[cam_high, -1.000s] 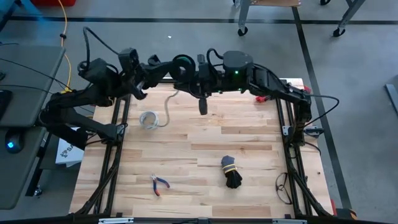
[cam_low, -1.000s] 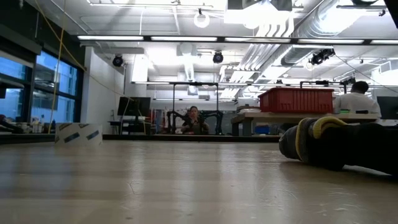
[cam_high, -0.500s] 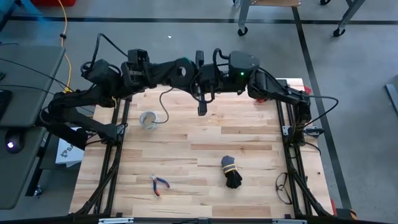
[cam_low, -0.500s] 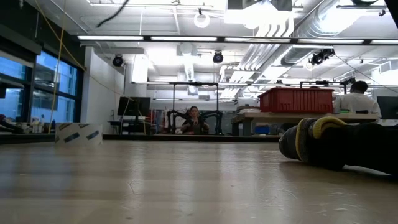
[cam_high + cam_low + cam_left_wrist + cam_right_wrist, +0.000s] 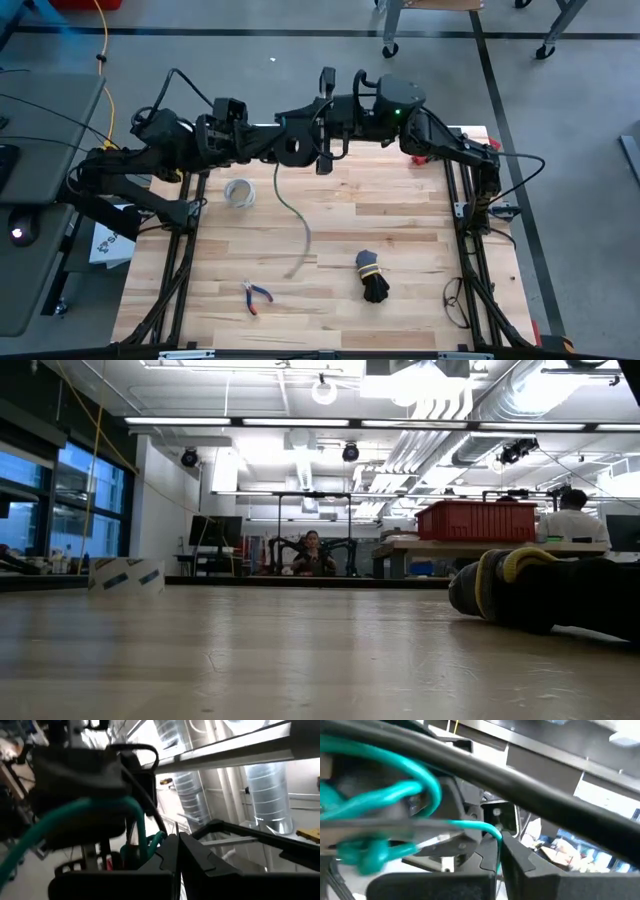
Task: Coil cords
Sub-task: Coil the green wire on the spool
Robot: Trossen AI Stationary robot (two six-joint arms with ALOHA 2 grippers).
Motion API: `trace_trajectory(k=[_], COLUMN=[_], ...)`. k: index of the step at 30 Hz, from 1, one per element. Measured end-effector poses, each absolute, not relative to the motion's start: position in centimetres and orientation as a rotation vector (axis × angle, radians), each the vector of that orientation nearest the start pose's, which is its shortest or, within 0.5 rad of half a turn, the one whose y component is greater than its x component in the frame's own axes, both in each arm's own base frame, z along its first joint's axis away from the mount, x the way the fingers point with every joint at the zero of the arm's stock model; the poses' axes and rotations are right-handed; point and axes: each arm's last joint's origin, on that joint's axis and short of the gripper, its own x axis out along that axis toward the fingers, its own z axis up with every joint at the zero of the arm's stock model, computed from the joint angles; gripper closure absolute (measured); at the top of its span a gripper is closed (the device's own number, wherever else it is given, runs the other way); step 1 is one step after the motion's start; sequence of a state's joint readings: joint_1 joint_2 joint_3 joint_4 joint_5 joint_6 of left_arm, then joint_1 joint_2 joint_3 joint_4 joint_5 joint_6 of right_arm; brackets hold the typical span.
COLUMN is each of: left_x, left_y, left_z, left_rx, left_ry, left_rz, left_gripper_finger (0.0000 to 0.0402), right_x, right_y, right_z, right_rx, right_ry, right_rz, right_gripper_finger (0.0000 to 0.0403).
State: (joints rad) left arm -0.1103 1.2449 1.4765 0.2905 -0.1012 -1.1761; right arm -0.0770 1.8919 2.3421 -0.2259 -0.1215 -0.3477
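Observation:
The dark-green cord is a loose strand held up between my two grippers over the table's far middle. Its thin green tail (image 5: 301,228) trails toward the table's near side. My left gripper (image 5: 283,147) reaches in from the left and is shut on the cord; green strands (image 5: 141,831) loop just past its fingers. My right gripper (image 5: 324,152) reaches in from the right and is shut on a green strand (image 5: 479,827). Neither gripper shows in the low view. My left gripper is shut with green loops of the cord (image 5: 153,841) bunched right beside its fingertips; the fingers hide the exact place of contact. The cord is lifted clear of the table. My right gripper pinches a single green strand (image 5: 494,834) between its two fingers. The strand is clear of the table.
A pale grey-white ring (image 5: 238,192) lies at the table's far left. A black cord bundle with a yellow tie (image 5: 372,276) lies near the middle right and also shows in the low view (image 5: 530,590). Red-handled pliers (image 5: 256,296) lie near the front edge.
My left gripper has gone toward the table's near side and my right gripper has risen with the cord. The green tail, which curled beside the pale ring, has come away from it and now trails long toward the table's near side.

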Motion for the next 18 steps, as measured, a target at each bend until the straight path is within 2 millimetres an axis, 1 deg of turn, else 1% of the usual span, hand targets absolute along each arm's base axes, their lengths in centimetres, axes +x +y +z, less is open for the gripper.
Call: trace_trajectory(k=[4, 6, 12, 16, 18], left_x=[24.0, 23.6, 21.5, 20.1, 19.4], left_y=[-2.7, -2.7, -2.0, -1.3, -1.0], left_z=[51.2, 50.9, 50.0, 49.6, 49.4], left_rx=[-1.183, -1.131, -0.967, -0.842, -0.751], left_ry=[-0.359, -0.296, -0.158, -0.108, -0.09], left_rz=[-0.319, -0.289, -0.15, -0.044, 0.015], left_gripper_finger=[0.0401, 0.0401, 0.0401, 0.0401, 0.0401], right_x=[39.0, 39.0, 39.0, 38.9, 38.7], right_y=[-3.3, -3.7, -4.7, -5.0, -5.3], right_z=[53.5, 53.3, 52.4, 52.1, 52.0], right_rx=[-0.418, -0.425, -0.443, -0.461, -0.453], right_ry=[-0.214, -0.189, -0.092, -0.045, -0.019], right_rz=[-0.004, -0.005, -0.014, -0.026, -0.035], right_gripper_finger=[0.0402, 0.0402, 0.0402, 0.0402, 0.0402])
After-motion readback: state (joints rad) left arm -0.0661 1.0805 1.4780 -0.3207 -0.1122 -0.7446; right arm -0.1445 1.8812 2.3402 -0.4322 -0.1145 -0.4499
